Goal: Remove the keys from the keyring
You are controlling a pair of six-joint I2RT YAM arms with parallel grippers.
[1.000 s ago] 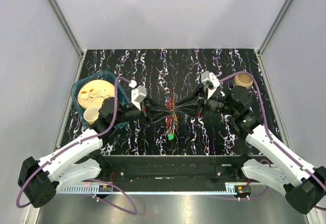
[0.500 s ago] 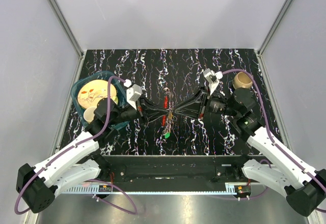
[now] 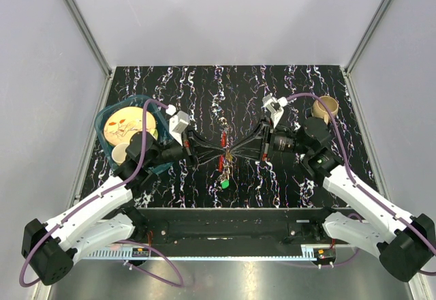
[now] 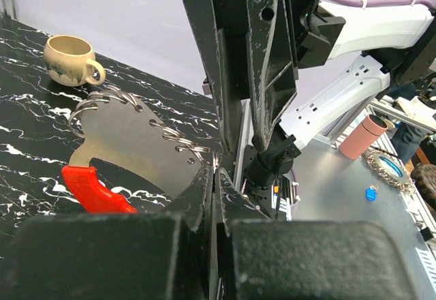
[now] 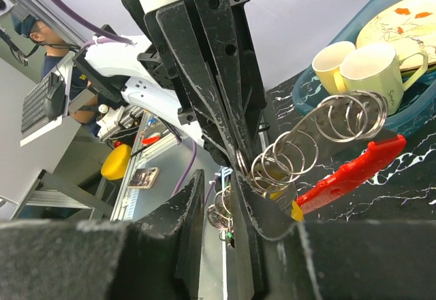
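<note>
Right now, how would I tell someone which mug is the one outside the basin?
Look at the black marbled table, then along its right edge towards the back. The tan mug stands there alone on the bare tabletop; the other cups sit with a plate inside the teal basin on the left.
</note>
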